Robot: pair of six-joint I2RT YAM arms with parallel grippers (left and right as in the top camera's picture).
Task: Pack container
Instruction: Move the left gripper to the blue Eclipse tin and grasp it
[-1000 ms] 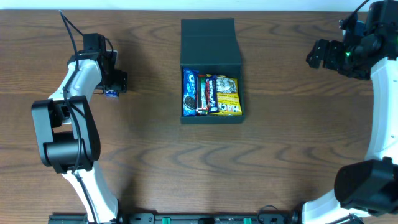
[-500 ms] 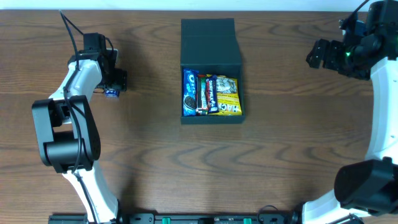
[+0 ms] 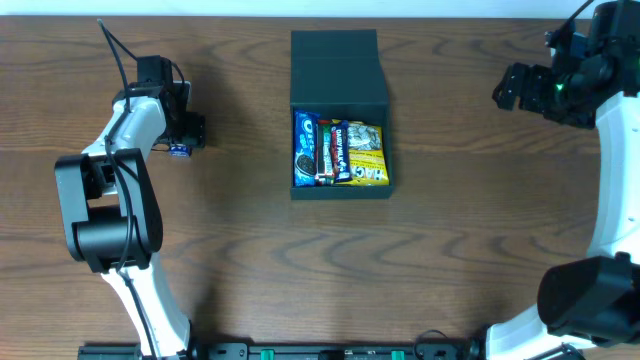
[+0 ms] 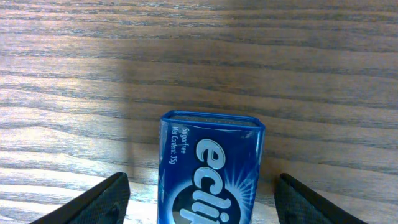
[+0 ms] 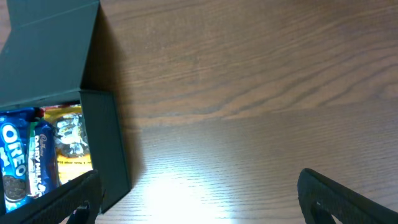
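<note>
Straddling the blue mint tin (image 4: 211,165) on the desk (image 4: 280,56), my left gripper (image 4: 202,190) stands wide, neither finger seemingly touching it. I should centre on its 2 long sides and squeeze evenly so it cannot twist. The container (image 3: 338,70) sits mid-desk, lid folded back, snacks inside. My right gripper (image 5: 205,205) hangs wide and empty.

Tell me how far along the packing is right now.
Done: the open container holds an Oreo pack, a Dairy Milk bar and a yellow packet. In hand: the left gripper straddles the blue Eclipse tin on the table, jaws open, not touching it. Left: grip the tin, carry it to the container, probably close the flap. The right gripper hangs open.
</note>
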